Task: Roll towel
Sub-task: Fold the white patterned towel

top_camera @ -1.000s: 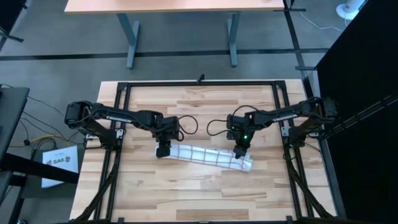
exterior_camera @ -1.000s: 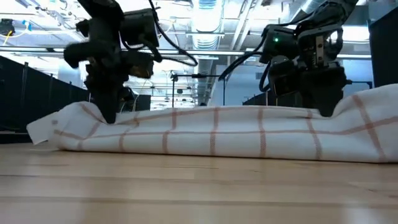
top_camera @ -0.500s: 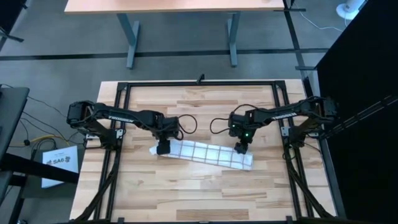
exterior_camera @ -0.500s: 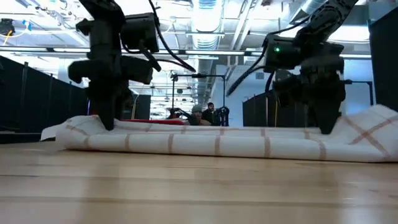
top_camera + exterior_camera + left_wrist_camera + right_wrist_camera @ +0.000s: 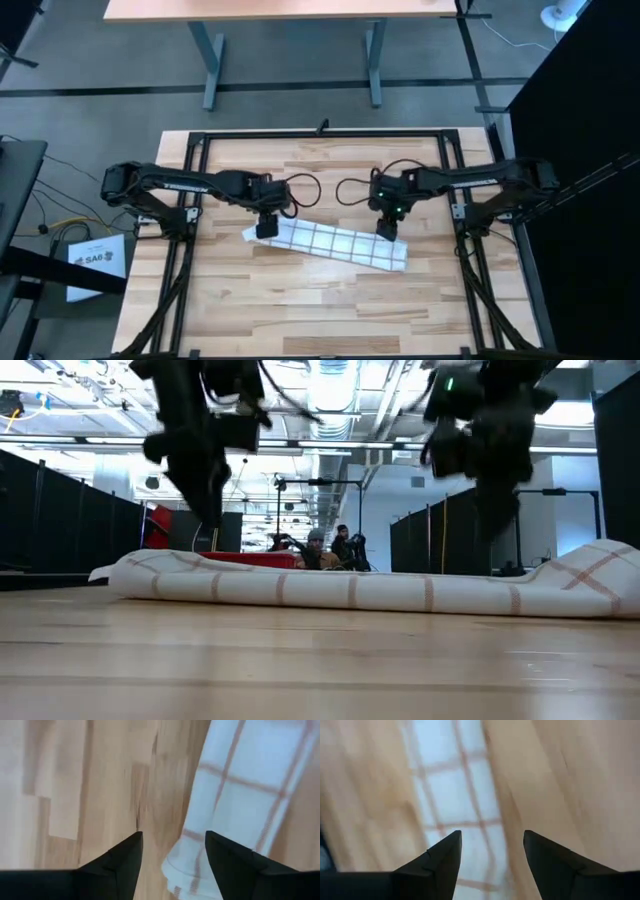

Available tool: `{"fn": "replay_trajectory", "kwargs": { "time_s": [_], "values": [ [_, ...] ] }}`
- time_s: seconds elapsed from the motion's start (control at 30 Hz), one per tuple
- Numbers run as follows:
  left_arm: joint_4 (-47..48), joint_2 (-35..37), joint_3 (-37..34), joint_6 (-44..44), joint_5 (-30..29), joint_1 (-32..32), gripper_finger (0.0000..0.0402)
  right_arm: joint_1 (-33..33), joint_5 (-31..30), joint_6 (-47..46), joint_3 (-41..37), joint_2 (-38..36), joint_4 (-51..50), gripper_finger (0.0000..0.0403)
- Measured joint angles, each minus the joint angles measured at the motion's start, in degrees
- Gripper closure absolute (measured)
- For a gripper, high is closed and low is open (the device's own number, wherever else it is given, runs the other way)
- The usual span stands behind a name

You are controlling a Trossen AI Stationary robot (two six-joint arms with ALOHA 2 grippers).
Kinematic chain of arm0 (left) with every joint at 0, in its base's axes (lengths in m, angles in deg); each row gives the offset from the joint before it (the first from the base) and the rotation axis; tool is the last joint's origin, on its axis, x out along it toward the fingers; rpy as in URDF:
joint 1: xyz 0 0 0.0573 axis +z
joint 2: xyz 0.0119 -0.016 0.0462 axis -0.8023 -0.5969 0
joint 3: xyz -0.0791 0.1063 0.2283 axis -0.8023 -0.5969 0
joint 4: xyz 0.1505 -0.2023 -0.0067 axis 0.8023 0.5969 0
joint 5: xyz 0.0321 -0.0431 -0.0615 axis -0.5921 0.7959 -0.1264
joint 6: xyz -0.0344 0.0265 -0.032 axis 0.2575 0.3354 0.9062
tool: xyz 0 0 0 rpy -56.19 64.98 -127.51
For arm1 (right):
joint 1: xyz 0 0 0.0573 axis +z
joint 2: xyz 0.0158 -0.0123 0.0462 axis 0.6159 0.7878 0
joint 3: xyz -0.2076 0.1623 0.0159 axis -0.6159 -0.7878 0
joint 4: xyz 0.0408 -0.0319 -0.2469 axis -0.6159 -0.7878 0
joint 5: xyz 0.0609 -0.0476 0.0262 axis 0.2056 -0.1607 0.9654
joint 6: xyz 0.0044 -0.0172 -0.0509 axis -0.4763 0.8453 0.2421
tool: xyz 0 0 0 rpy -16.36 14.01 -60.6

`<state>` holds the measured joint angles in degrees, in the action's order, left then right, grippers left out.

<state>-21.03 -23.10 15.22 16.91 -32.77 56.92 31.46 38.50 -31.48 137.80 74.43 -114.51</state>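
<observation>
The towel (image 5: 327, 243) lies near the middle of the high view as a long narrow band, slanting from centre-left down toward centre-right on the wooden desk (image 5: 320, 310). In the low view it stretches as a low flat roll across the middle of the frame (image 5: 350, 588), its right end rising in a soft fold at the right edge, its left end tapering down to the planks.

The left end effector (image 5: 266, 227) sits over the towel's left end in the high view. In its wrist view the two dark fingers (image 5: 125, 857) stand apart with nothing between them, bare wood and the rounded towel end (image 5: 220, 820) beyond. The right end effector (image 5: 387, 228) hangs over the towel's right portion; its fingers (image 5: 547, 855) are likewise spread and empty, checked cloth (image 5: 455, 805) beneath. In the low view both hang clear above the cloth, not touching it.

A black frame (image 5: 320, 134) borders the desk, and bare planks fill the lower part of the high view below the towel, well away from either arm. Behind, in the low view, people (image 5: 330, 546) sit far off at the centre.
</observation>
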Motion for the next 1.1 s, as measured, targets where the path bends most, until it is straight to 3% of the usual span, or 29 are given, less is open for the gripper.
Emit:
{"fn": "replay_trajectory", "kwargs": {
  "time_s": [0.2,0.4,0.63,0.87,1.1],
  "values": [
    [-2.7,-1.5,-0.3,-1.8,6.9,-4.3,0.0203,8.8,-3.1,-2.5,0.3,-0.8,9.3,0.0202],
    [-3.3,-8.9,-3.0,-4.2,6.4,-5.0,0.0203,12.2,-7.5,-3.3,0.1,8.6,2.4,0.0203],
    [-4.1,-10.1,-6.4,-5.9,4.7,-2.7,0.0203,12.9,-9.5,-2.7,-1.8,14.1,1.1,0.0203],
    [-8.0,-8.9,-13.7,-1.5,5.6,-2.5,0.0203,16.1,-10.7,-5.6,-6.0,11.8,2.1,0.0203],
    [-10.4,-7.0,-14.9,0.9,6.7,-1.7,0.0203,17.0,-11.2,-7.1,-6.5,9.3,-1.8,0.0203]
  ]
}}
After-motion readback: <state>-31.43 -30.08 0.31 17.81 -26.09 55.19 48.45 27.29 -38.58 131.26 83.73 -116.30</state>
